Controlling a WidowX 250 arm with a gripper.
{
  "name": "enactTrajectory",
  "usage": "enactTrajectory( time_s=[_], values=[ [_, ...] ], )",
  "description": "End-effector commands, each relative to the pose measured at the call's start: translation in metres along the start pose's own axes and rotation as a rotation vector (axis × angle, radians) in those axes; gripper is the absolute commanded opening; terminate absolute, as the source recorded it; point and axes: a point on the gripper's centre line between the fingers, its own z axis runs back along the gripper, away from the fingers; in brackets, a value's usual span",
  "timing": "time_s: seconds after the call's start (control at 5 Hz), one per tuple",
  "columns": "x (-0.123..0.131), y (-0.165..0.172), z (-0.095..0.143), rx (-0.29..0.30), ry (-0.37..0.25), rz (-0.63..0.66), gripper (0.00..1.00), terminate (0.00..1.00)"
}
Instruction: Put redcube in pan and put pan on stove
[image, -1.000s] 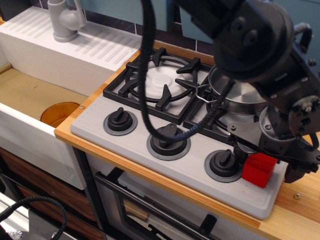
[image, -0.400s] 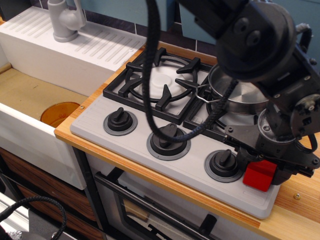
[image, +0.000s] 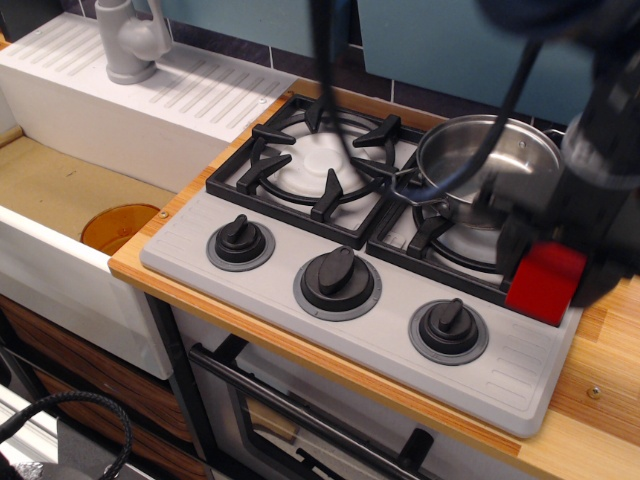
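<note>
The redcube (image: 543, 288) is held between the dark, motion-blurred fingers of my gripper (image: 552, 268), lifted just above the front right corner of the grey stove (image: 395, 328). The gripper is shut on the cube. The shiny steel pan (image: 487, 160) sits on the right burner grate, just behind and to the left of the cube, and looks empty. The left burner (image: 322, 160) is bare. The arm above the gripper is blurred and hides the pan's right rim.
Three black knobs (image: 337, 281) line the stove's front. A white sink unit with a grey faucet (image: 128, 42) stands at the left, with an orange bowl (image: 118, 228) in the basin. Wooden counter (image: 600, 370) lies right of the stove. Black cables (image: 325, 60) hang over the left burner.
The gripper closed on the redcube on the stove's front right corner and lifted it up and slightly back toward the pan. The arm rose, uncovering the pan.
</note>
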Motion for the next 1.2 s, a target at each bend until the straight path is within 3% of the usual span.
enactTrajectory(
  time_s=[0.0,0.2,0.4,1.0],
  values=[
    [0.084,0.022,0.041,-0.041,-0.065,-0.079,0.0,0.0],
    [0.118,0.031,0.021,-0.065,-0.092,-0.127,0.0,0.0],
    [0.133,0.04,0.014,-0.065,-0.089,-0.149,0.0,0.0],
    [0.117,0.034,0.012,-0.059,-0.078,-0.104,0.0,0.0]
  ],
)
